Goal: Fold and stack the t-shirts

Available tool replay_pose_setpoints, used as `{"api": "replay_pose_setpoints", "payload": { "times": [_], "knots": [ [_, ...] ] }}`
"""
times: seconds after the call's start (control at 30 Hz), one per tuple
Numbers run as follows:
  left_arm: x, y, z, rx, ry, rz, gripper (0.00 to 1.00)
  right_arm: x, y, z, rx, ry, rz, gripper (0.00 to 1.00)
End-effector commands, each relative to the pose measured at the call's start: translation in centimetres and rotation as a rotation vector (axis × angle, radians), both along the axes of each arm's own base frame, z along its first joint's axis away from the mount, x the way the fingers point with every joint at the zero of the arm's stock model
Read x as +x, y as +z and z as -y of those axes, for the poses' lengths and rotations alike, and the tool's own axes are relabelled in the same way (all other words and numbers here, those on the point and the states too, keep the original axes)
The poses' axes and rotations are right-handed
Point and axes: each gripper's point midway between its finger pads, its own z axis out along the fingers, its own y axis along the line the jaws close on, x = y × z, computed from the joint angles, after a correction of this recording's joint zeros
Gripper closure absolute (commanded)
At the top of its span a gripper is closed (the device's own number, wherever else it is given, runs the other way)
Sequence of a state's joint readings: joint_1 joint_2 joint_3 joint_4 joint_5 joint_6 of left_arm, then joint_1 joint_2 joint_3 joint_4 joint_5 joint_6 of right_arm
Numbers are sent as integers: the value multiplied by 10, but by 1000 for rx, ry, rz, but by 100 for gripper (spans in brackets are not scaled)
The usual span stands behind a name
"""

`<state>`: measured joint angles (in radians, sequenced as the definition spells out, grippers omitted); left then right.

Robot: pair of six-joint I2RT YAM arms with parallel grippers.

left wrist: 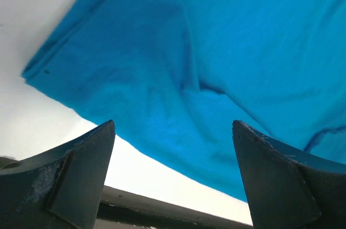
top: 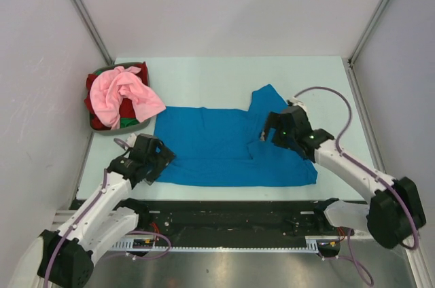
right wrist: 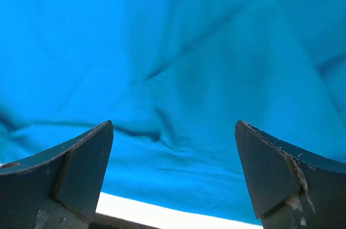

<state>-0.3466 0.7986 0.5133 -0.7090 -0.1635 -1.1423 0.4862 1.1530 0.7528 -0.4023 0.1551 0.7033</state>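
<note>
Top external: blue shirt [top: 224,149] lying flat on tabletop [top: 204,77], spread ready for folding. Left hand [top: 163,159], right hand [top: 268,133] hovering over its ends, both wide open, holding nothing.

A bright blue cloth t-shirt [top: 224,149] lies flat, partly folded, on the pale tabletop [top: 204,74], one sleeve jutting at its far right. A crumpled light pink t-shirt [top: 126,91] tops a red t-shirt [top: 94,103] in the dark grey basket [top: 109,130] just beside it.

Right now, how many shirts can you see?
3: blue flat on the table, pink atop the basket pile, red under it. A green scrap there may be a fourth.
</note>
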Motion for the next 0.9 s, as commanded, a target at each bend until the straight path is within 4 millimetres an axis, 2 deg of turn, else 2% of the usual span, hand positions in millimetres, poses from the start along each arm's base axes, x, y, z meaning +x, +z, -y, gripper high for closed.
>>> {"api": "replay_pose_setpoints", "payload": {
  "times": [0.0, 0.03, 0.07, 0.1, 0.13, 0.17, 0.2, 0.3, 0.33, 0.37, 0.43, 0.47, 0.5, 0.53, 0.57, 0.6, 0.73, 0.8, 0.87],
  "knots": [
    [13, 17, -30, 136, 89, 39, 6, 7, 44, -93, 16, 478, 174, 0],
    [15, 19, -37, 156, 103, 41, 6, 3, 41, -110, 30, 547, 160, 0],
    [19, 25, -38, 148, 103, 56, 6, 4, 54, -129, 46, 603, 197, 0],
    [29, 32, -38, 135, 98, 89, 6, 1, 58, -141, 35, 670, 221, 0],
    [36, 36, -44, 139, 81, 105, 6, -17, 62, -166, 55, 780, 233, 0],
    [44, 44, -37, 99, 41, 121, 6, -18, 61, -184, 47, 833, 231, 0],
    [50, 49, -38, 98, 37, 132, 6, -35, 59, -203, 22, 941, 248, 0],
    [64, 64, -46, 142, 13, 123, 5, -43, 39, -231, -103, 1033, 234, 0],
    [67, 66, -50, 159, 9, 113, 4, -57, 35, -243, -160, 1107, 259, 0],
    [74, 71, -51, 165, -6, 114, 4, -64, 19, -249, -219, 1149, 242, 0],
    [76, 74, -59, 173, -4, 97, 4, -64, 14, -256, -325, 1171, 282, 0],
    [79, 76, -62, 174, -8, 102, 4, -72, 9, -262, -370, 1204, 304, 0],
    [81, 78, -64, 164, -12, 114, 4, -70, -1, -261, -422, 1200, 304, 0],
    [82, 79, -76, 161, 19, 116, 2, -72, -6, -262, -455, 1216, 310, 0],
    [82, 76, -78, 151, 14, 117, 2, -79, -9, -265, -496, 1249, 328, 0],
    [85, 76, -80, 142, 7, 130, 2, -77, -14, -262, -559, 1242, 337, 0],
    [80, 63, -79, 103, -23, 114, 2, -81, -18, -256, -797, 1229, 425, 0],
    [76, 56, -78, 102, -27, 113, 2, -84, -14, -259, -910, 1209, 494, 0],
    [73, 53, -80, 108, -19, 111, 2, -90, -18, -266, -942, 1215, 526, 0]
  ]
}}
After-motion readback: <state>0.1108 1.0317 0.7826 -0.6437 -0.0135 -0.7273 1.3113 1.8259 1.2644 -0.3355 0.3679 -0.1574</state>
